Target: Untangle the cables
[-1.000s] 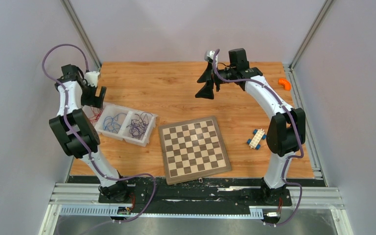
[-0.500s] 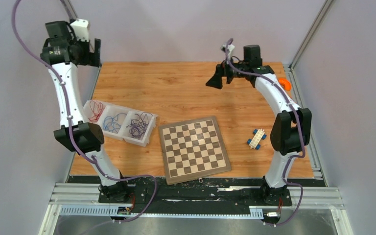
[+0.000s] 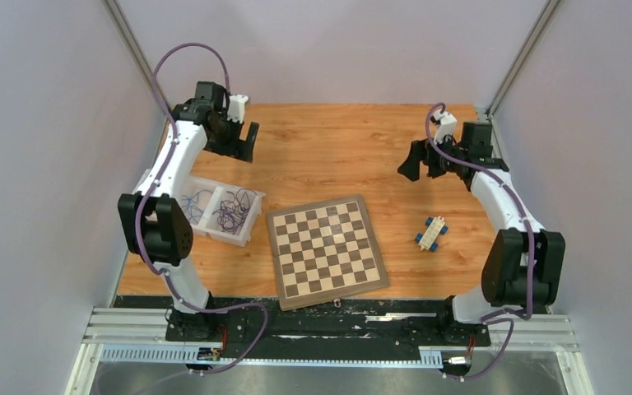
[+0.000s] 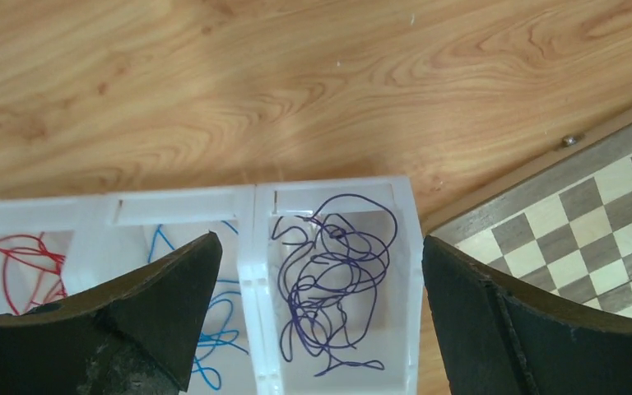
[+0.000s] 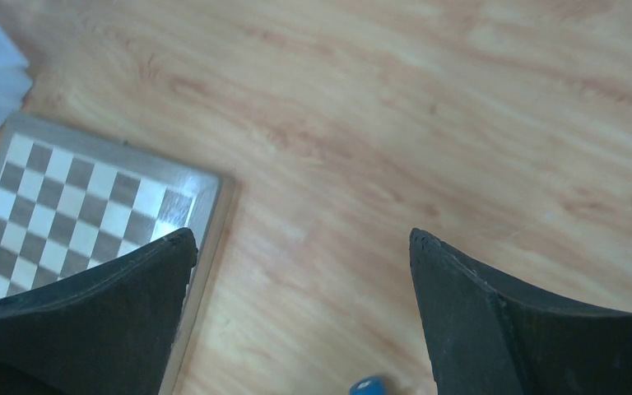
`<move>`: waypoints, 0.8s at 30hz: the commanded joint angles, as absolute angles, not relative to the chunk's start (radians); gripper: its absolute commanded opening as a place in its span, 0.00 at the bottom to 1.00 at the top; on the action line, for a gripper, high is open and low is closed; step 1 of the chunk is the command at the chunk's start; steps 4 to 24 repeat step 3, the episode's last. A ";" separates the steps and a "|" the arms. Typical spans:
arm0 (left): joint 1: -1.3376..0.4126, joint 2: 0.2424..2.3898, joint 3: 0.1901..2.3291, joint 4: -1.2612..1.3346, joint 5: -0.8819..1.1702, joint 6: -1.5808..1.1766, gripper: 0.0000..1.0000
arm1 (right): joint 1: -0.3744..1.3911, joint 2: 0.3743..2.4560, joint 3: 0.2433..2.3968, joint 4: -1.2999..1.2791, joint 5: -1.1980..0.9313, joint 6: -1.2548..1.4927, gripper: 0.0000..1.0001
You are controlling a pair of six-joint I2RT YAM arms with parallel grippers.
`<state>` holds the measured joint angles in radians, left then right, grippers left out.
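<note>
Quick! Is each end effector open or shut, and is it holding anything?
Left end effector: open, holding nothing.
Right end effector: open, holding nothing.

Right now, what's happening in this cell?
Neither arm is holding anything. The left gripper hovers by the tray, jaws open; the right gripper hangs over the table past the chessboard, jaws open too. The red cables, blue cables and purple cables lie in separate tray compartments, the purple ones in a loose snarl.
</note>
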<state>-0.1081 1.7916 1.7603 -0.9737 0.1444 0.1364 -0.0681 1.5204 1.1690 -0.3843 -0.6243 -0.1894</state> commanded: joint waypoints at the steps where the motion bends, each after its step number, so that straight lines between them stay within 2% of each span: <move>1: -0.092 1.689 1.721 -0.906 0.175 0.020 1.00 | -0.058 1.366 1.067 -0.360 -0.626 -0.238 1.00; 24: -0.092 1.656 1.700 -0.895 0.158 0.016 1.00 | -0.055 1.330 1.047 -0.360 -0.630 -0.258 1.00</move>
